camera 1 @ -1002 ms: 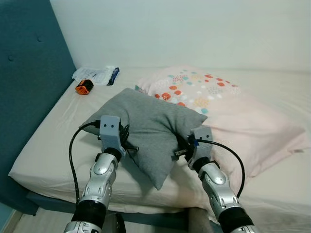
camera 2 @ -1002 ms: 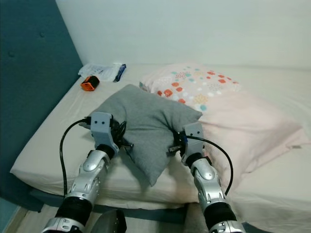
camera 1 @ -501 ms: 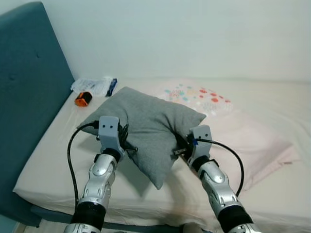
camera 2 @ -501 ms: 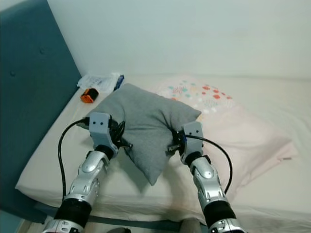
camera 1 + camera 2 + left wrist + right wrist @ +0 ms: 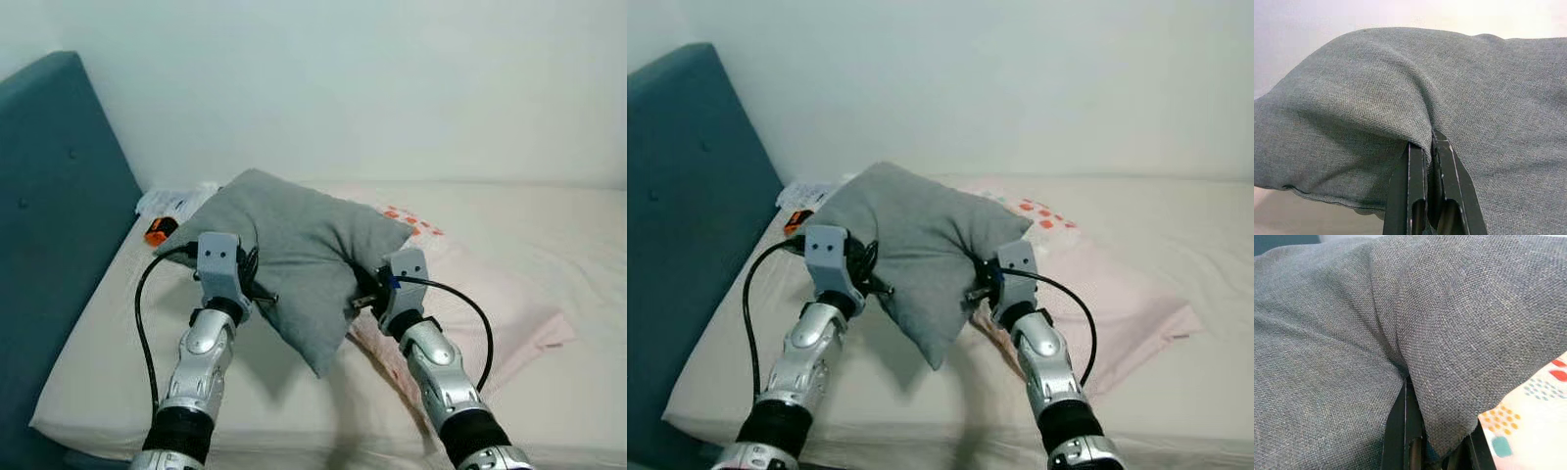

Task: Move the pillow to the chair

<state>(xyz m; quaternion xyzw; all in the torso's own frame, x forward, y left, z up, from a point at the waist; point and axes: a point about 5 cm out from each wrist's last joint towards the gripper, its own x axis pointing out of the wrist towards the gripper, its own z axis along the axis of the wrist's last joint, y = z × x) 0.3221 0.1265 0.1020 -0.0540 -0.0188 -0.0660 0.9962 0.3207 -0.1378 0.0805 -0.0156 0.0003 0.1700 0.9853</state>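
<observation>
A grey pillow hangs in the air above the bed, held between both arms. My left gripper is shut on a fold of its left edge; the left wrist view shows the black fingers pinching grey cloth. At the pillow's right edge my right gripper is shut on the fabric, with its fingers buried under the grey cloth. The pillow's lower corner droops toward the mattress.
A cream bed lies below, with a pink dotted pillow to the right of the grey one. A teal headboard rises on the left. An orange object and a white packet lie near the wall.
The grey pillow has been lifted off the bed by both grippers. The view has tilted upward, so the bed sits lower and more wall shows.
</observation>
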